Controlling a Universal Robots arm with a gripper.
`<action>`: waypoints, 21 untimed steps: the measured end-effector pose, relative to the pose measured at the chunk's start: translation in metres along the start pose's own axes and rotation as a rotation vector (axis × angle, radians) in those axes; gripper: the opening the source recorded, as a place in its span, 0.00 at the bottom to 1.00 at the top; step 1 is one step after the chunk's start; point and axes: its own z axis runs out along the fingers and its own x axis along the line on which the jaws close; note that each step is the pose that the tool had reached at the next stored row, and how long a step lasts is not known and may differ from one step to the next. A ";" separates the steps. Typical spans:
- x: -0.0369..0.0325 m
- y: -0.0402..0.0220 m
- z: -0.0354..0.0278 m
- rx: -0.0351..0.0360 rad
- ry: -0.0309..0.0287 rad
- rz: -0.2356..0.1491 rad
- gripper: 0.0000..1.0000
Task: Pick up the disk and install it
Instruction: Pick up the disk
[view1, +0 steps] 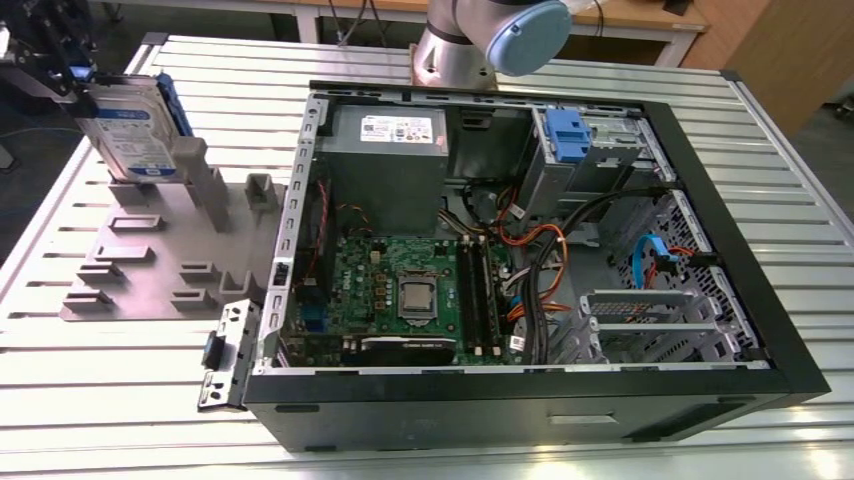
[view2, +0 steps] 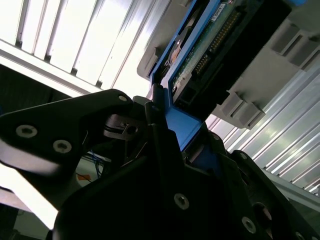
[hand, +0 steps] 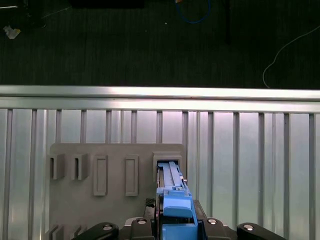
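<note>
exterior: high, oblique over table (view1: 790, 200) | first wrist: straight down | second wrist: close-up | wrists share disk (hand: 175, 202) (view2: 183, 126)

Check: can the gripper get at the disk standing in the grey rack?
Likely yes: the gripper sits right at the disk's top edge above the grey rack, with nothing between them.

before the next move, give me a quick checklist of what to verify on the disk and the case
1. Disk standing on edge at the grey holder: ok.
2. Pincer placed around the disk's blue carrier, centred in both wrist views: ok.
3. Disk free of the holder's slot: cannot tell.
4. Computer case lying open, side panel off, inside reachable from above: ok.
5. Room in the drive bay by the blue bracket: cannot tell.
</note>
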 end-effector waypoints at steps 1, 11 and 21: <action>0.0000 0.0000 -0.0003 0.0000 0.0000 0.000 0.36; 0.0000 0.0000 -0.0037 -0.0001 0.0000 0.000 0.36; 0.0000 0.0001 -0.0070 0.0000 0.0000 0.000 0.36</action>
